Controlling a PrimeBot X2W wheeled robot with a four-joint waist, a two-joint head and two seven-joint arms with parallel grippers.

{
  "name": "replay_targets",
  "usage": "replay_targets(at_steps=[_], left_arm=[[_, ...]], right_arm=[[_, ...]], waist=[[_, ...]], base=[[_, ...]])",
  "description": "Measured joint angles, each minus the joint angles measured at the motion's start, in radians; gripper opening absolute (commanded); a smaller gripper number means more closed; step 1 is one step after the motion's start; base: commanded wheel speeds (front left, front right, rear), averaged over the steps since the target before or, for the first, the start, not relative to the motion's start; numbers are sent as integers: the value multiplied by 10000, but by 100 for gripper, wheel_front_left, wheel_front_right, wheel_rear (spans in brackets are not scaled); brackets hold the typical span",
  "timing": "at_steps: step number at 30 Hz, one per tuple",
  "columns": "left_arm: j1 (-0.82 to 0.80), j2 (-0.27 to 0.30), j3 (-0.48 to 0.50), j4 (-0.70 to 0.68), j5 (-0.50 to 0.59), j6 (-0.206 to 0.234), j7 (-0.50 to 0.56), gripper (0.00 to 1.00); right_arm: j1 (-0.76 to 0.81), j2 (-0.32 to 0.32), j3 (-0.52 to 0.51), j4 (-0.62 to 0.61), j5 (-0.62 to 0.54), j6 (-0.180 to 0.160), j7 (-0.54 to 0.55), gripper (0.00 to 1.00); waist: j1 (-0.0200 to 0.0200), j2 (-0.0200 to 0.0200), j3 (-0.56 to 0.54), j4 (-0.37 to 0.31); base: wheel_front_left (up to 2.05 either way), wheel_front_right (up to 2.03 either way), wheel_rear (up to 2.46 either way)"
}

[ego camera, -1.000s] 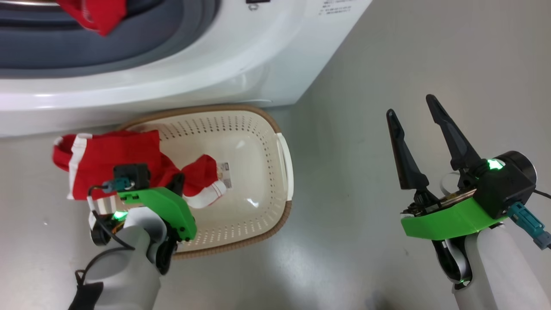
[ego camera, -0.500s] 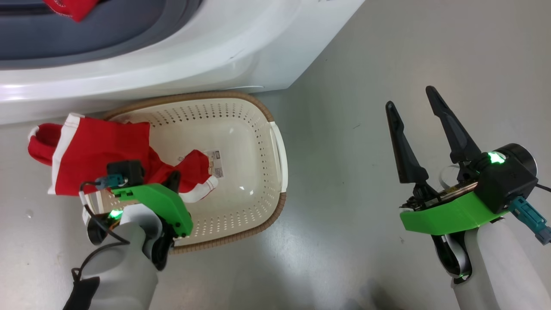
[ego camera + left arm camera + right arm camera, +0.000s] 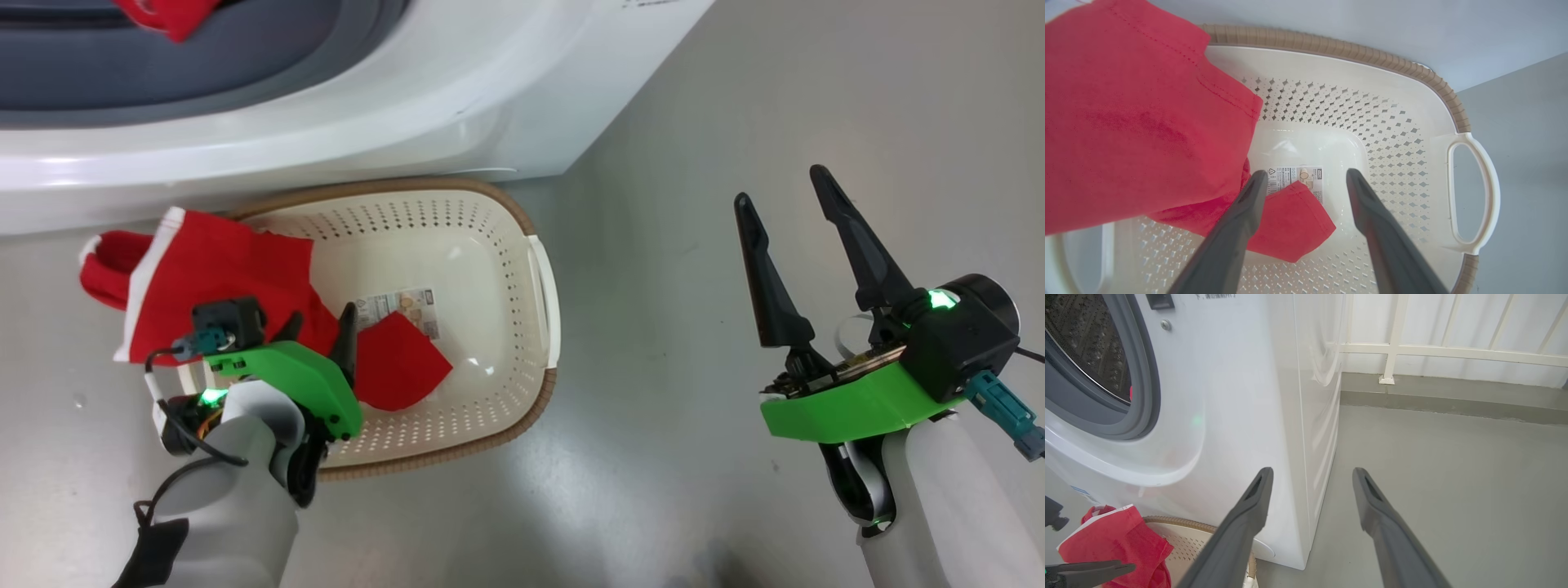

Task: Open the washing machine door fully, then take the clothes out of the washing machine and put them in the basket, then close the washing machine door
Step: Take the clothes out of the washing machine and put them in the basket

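Basket floor: the paper label (image 3: 1295, 176) in the basket (image 3: 1331, 43) shows you a small triangle sign at its left end. The rest of its print is too small to read, and the clothes (image 3: 1290, 222) cover its lower edge.
Machine front: the small print (image 3: 1214, 296) on the washing machine (image 3: 1241, 396) is cut by the picture's top edge, so you cannot read it.
Machine lower corner: the blue sticker (image 3: 1079, 491) is too small to read.
Brands, numbers: none you can read.

Bright, even light; glare on floor (image 3: 522, 482) (glossy); wrist views bowed at edges.
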Motion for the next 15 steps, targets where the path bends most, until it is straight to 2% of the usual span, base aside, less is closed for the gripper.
replay_targets(at_steps=[9,15], left_arm=[[23,-2,6,-464,107,42,-272,100],[529,125,481,-2257,541,290,-280,100]], right_arm=[[3,-6,-119,138,-94,0,0,100],[23,-6,-203,272,-104,0,0,100]], waist=[[0,1,-444,325],[0,0,-870,531]], base=[[0,0,0],[0,0,0]])
